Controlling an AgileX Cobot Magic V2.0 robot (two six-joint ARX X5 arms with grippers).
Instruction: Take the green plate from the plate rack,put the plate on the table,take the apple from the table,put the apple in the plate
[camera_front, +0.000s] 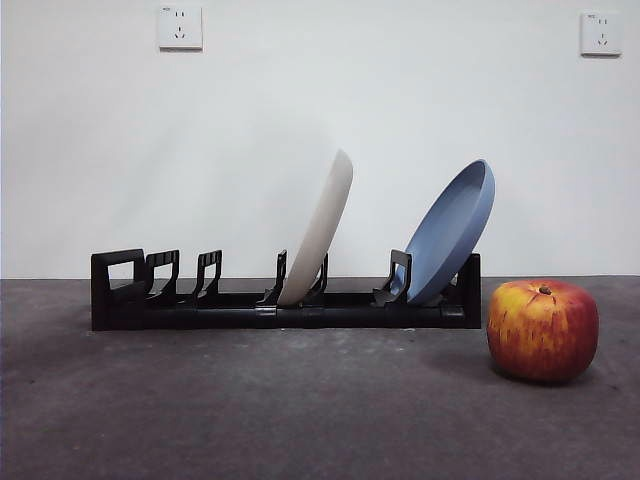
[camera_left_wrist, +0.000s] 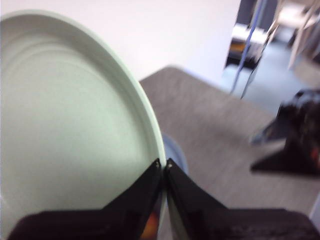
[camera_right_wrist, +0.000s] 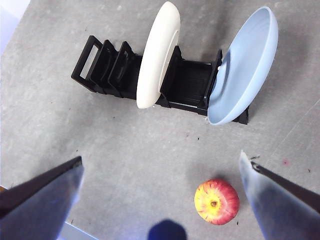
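Observation:
In the left wrist view, my left gripper (camera_left_wrist: 162, 162) is shut on the rim of the pale green plate (camera_left_wrist: 75, 125) and holds it up in the air above the table (camera_left_wrist: 215, 135). The front view shows neither this plate nor this gripper. The black plate rack (camera_front: 200, 310) (camera_right_wrist: 107, 65) stands on the table with its left slots empty. Right of the rack's end, the red and yellow apple (camera_front: 543, 330) (camera_right_wrist: 216, 201) rests on the table. High above the apple and the rack, my right gripper (camera_right_wrist: 160, 160) hangs open with nothing between its jaws.
A cream-white plate (camera_front: 320, 230) (camera_right_wrist: 157, 55) leans in the rack's middle slot. A blue plate (camera_front: 455, 230) (camera_right_wrist: 245, 65) leans at its right end, near the apple. The blurred dark shape (camera_left_wrist: 300, 135) at the right edge of the left wrist view is my right gripper.

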